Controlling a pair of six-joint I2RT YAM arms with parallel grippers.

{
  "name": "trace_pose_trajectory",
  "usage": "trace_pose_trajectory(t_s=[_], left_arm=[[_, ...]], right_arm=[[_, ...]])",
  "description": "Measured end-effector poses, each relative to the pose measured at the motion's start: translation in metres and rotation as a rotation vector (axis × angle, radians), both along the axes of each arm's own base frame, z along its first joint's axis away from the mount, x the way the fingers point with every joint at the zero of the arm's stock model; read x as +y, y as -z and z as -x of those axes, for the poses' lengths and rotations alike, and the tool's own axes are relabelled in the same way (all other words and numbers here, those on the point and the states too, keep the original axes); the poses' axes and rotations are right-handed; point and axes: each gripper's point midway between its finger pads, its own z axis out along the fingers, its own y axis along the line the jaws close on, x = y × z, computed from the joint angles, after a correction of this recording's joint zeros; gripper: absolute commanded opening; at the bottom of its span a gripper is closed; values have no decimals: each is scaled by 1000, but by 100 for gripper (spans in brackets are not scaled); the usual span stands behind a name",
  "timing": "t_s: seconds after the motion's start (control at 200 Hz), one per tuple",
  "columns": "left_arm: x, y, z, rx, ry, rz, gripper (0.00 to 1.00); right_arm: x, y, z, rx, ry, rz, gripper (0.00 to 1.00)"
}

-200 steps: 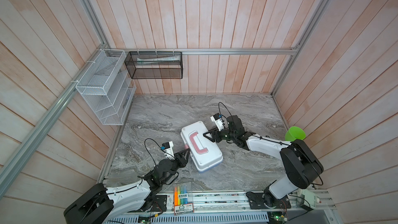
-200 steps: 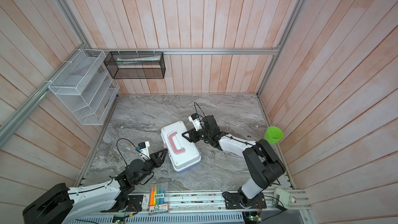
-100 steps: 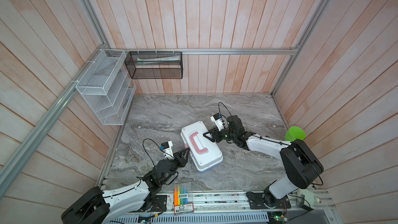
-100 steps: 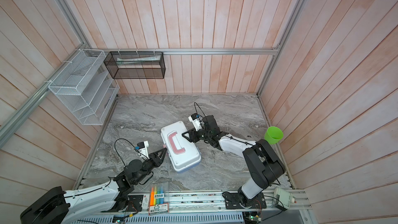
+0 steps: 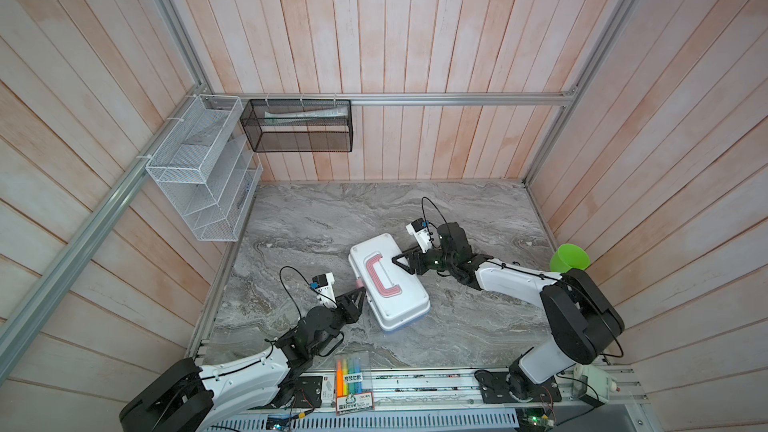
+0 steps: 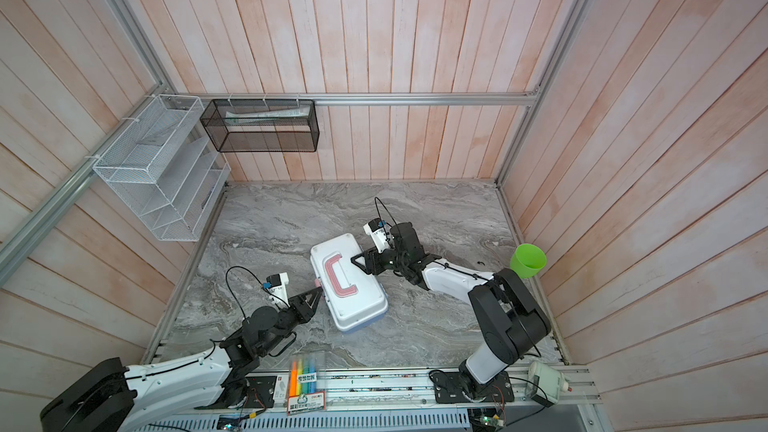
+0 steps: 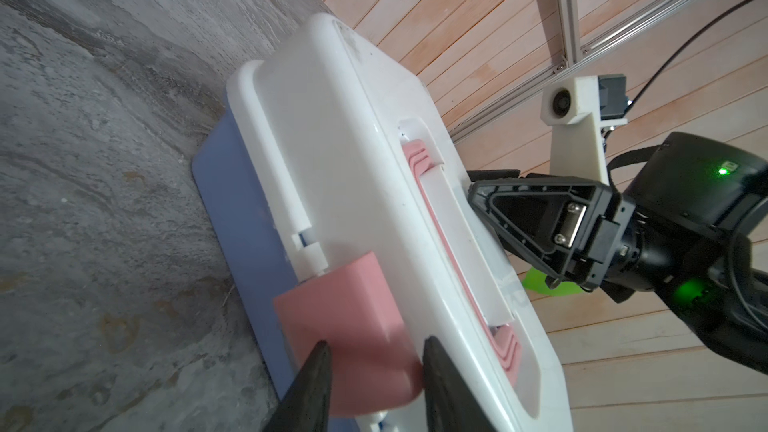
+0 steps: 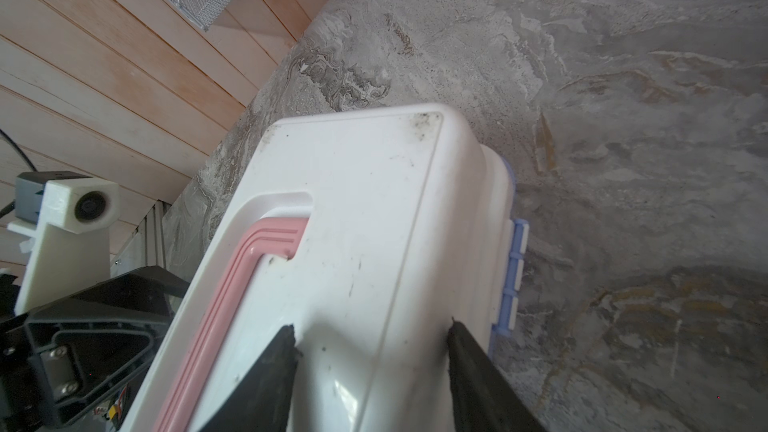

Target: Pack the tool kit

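Low and left of centre in a top view, the left gripper (image 5: 363,290), its arm lying flat, pinches the pink latch (image 7: 349,326) on the near side of the case (image 5: 409,297), which sits shut in the middle of the table (image 5: 324,218). It looks like the fastening step, and next that latch needs pressing home. Beyond it the right gripper (image 5: 400,261), its arm stretched low, rests part-open on the far edge of the lid (image 8: 374,209).
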Motion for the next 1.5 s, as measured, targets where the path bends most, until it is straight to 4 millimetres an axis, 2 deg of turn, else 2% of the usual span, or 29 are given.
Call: trace_pose_trajectory(t_s=[0.71, 1.151, 1.501], left_arm=[[2, 10, 0, 34, -8, -39, 34], [-4, 13, -3, 53, 2, -59, 32], [-3, 4, -3, 39, -2, -50, 33]], right_arm=[[0, 0, 0, 0, -1, 0, 55], [0, 0, 0, -1, 2, 1, 55], [0, 0, -1, -5, 4, 2, 55]])
